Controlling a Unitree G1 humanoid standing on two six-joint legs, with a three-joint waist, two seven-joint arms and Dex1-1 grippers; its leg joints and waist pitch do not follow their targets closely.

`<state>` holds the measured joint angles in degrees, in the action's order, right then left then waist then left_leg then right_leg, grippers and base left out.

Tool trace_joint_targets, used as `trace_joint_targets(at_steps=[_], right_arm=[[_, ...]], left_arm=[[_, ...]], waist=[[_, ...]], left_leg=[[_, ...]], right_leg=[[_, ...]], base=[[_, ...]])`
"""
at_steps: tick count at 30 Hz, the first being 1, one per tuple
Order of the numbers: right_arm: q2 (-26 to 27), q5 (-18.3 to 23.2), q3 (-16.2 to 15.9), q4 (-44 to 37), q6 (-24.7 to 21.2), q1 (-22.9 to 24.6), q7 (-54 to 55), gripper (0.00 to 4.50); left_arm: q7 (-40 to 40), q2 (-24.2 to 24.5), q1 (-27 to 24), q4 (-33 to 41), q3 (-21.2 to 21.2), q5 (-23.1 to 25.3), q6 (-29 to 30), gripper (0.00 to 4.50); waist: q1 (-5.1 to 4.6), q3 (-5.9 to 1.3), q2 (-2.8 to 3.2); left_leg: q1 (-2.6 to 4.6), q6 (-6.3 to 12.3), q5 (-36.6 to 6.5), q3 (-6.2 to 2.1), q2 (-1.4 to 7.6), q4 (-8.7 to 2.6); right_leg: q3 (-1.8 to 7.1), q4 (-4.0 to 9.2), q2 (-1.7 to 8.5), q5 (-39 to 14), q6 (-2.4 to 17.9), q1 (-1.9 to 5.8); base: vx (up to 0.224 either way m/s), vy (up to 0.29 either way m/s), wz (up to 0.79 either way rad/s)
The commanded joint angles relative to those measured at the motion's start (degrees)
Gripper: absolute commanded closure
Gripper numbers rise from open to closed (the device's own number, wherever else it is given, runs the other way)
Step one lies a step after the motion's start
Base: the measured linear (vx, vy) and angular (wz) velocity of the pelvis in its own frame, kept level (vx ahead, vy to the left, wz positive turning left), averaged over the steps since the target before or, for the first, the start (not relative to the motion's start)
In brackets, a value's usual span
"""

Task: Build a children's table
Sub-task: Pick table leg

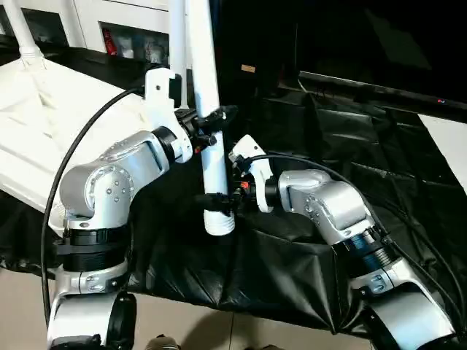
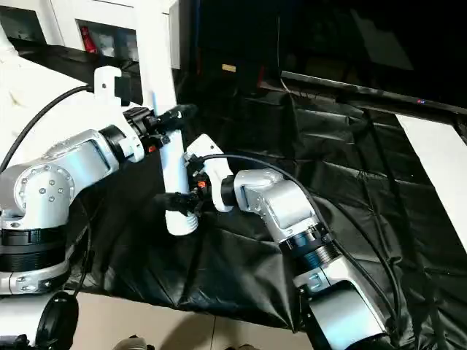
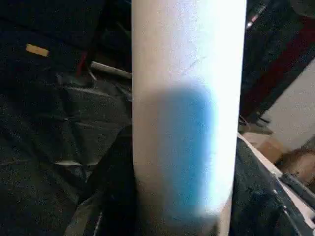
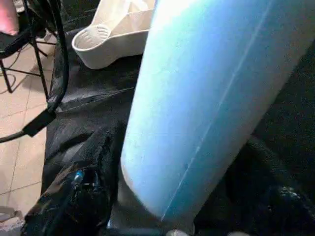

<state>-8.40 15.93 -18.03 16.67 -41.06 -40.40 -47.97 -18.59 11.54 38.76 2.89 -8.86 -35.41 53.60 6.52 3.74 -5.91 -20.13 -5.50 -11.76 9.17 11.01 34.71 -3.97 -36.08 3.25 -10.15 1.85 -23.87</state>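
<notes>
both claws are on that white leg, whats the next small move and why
Probably swing the leg left toward the tabletop and line its threaded end up with a corner socket. The left claw and right claw both clamp it, held upright over the black cloth, apart from the top.

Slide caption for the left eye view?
Both grippers, left gripper above right gripper, clamp one upright white tube leg beside the tabletop.

The tube leg [image 1: 208, 117] runs out past the top edge, its upper end unseen. The tabletop [image 1: 44, 138] is cut by the left edge, far corners in view. In the left wrist view the leg [image 3: 187, 113] is a blur, with the fingers showing on both sides of it.
</notes>
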Motion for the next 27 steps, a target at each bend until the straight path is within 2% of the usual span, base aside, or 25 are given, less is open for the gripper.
trace_joint_targets(at_steps=[1, 4, 6, 9, 19, 21, 24, 25, 27], right_arm=[[-0.42, 0.24, 1.09, 0.91, -0.74, -0.87, 0.11, 1.60], [-0.41, 0.35, 1.04, 1.08, -0.86, -0.92, -0.02, 1.70], [-0.38, 0.43, 0.99, 1.15, -1.22, -0.75, -0.42, 2.01], [-0.47, 0.38, 0.93, 1.27, -1.19, -0.54, -0.65, 2.23], [0.70, -0.24, 1.63, 2.15, -0.07, -0.23, 1.53, 2.53], [1.27, -0.32, 2.25, 2.42, -0.22, -0.22, 2.65, 2.55], [2.30, -0.53, 3.44, 2.63, 0.52, 0.24, 4.59, 2.57], [2.73, -0.44, 4.04, 2.56, 1.26, 0.52, 5.30, 2.60], [3.31, -0.35, 4.93, 2.48, 2.60, 0.84, 6.31, 2.60]], left_arm=[[-1.00, 0.00, 0.10, 1.37, 1.15, -0.99, 0.67, 2.70], [-1.06, 0.09, 0.13, 1.28, 1.16, -0.99, 0.65, 2.70], [-1.38, 0.42, 0.03, 1.44, 1.21, -1.13, 0.76, 2.70], [-1.65, 0.62, 0.06, 1.26, 1.30, -0.94, 0.59, 2.70], [-1.71, 0.44, -0.10, 1.40, 0.81, -0.29, -1.24, 2.70], [-2.01, 0.64, -0.25, 1.70, 0.80, -0.68, -0.88, 2.00], [-2.22, 0.46, -0.69, 2.51, 0.85, -0.73, -1.86, 1.98], [-2.30, 0.31, -0.87, 2.87, 1.01, -0.25, -3.11, 1.68], [-2.49, 0.25, -1.10, 3.32, 1.43, 0.80, -5.25, 1.61]], waist=[[0.15, -4.13, 1.24], [0.13, -4.15, 1.21], [0.14, -4.14, 1.13], [0.15, -4.13, 1.15], [0.18, -4.20, 1.28], [0.17, -4.15, 1.29], [0.14, -4.17, 1.34], [0.14, -4.17, 1.27], [0.19, -4.16, 1.29]], left_leg=[[-0.05, -1.94, -2.98, -0.37, 1.87, -4.05], [-0.09, -1.89, -2.90, -0.39, 1.88, -4.04], [-0.12, -1.89, -2.92, -0.39, 1.83, -4.03], [-0.08, -1.99, -3.03, -0.40, 1.85, -4.05], [-0.09, -2.20, -2.82, -0.39, 1.84, -4.04], [-0.06, -2.23, -2.93, -0.39, 1.85, -4.07], [-0.03, -2.59, -3.11, -0.35, 1.81, -4.08], [-0.01, -2.65, -3.19, -0.37, 1.86, -4.12], [-0.07, -2.55, -3.17, -0.40, 1.94, -4.15]], right_leg=[[3.14, 3.41, 4.67, -5.59, 9.08, 4.05], [3.14, 3.36, 4.69, -5.38, 9.15, 4.13], [3.14, 3.40, 4.67, -5.77, 8.94, 4.16], [3.13, 3.45, 4.65, -6.41, 8.67, 4.09], [3.12, 3.33, 4.66, -5.51, 9.12, 4.13], [3.12, 3.36, 4.64, -5.56, 9.06, 4.08], [3.16, 3.41, 4.69, -5.88, 9.05, 4.04], [3.12, 3.38, 4.68, -5.85, 8.96, 4.06], [3.17, 3.40, 4.77, -5.62, 8.84, 4.07]], base=[[0.000, 0.000, 0.00], [0.000, 0.000, 0.00], [0.000, 0.000, 0.00], [0.000, 0.000, 0.00], [0.000, 0.000, 0.00], [0.000, 0.000, 0.00], [0.000, 0.000, 0.00], [0.000, 0.000, 0.00], [0.000, 0.000, 0.00]])
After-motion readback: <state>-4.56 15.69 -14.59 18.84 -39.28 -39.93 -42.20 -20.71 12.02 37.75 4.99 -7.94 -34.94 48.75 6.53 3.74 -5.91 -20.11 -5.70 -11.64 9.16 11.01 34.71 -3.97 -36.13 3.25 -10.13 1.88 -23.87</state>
